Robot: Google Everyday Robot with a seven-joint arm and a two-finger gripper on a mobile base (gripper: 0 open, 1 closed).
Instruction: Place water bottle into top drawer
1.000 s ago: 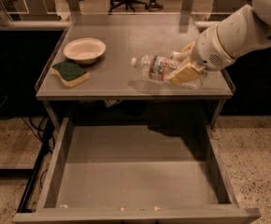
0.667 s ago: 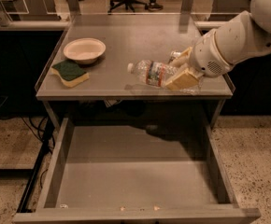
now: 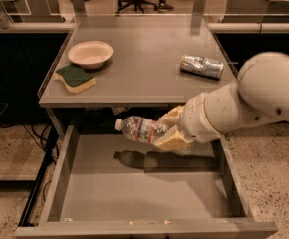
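The hand (image 3: pixel 170 130) pinches the water bottle (image 3: pixel 138 129), held sideways with its cap away from the hand, above the open top drawer (image 3: pixel 134 193), just below the bench (image 3: pixel 149 63) edge. Best practice: lower close to the drawer floor before releasing, limiting roll or bounce.

Our gripper (image 3: pixel 170 130) grips the water bottle (image 3: pixel 138 129) sideways above the open top drawer (image 3: pixel 134 193). A silver can (image 3: pixel 201 66) lies on the tabletop (image 3: pixel 144 49).
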